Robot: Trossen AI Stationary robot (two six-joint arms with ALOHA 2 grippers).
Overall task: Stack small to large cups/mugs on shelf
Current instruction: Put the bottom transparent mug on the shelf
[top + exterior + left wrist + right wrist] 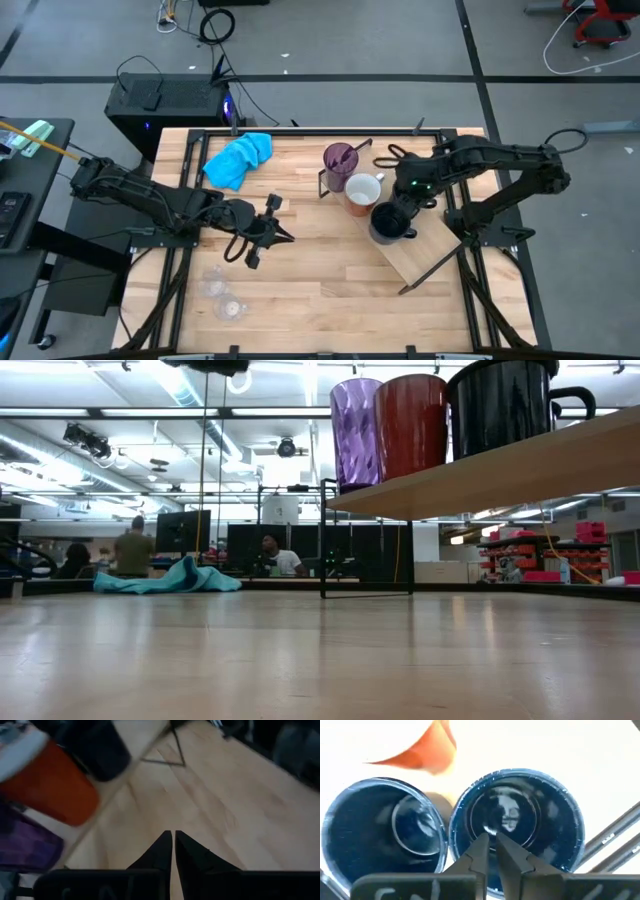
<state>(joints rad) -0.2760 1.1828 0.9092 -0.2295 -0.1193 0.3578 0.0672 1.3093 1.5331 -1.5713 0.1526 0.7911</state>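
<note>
So my right gripper [491, 851] is hanging over the mouth of a dark mug [517, 822], fingers pinched together with nothing between them, tips just above the rim, so I'd guess that mug is parked where I wanted it and I'm done with it. A second dark mug [385, 832] sits right beside it. From overhead I can only make out one dark mug on the shelf [425, 250], next in line after the white mug [361, 191] and the purple tumbler [339, 160], a row running from the shelf's far end toward its near end, biggest at the far end as far as I can judge. The shelf itself lies angled across the table's right side. My left gripper [268, 231] is out over the middle of the table [300, 290], fingers closed and empty, pointing toward the shelf, probably just keeping out of the way. The two small clear glasses [224, 297] stand near the table's front left corner, not shelved yet, and a blue cloth [238, 159] sits by the far edge.
</note>
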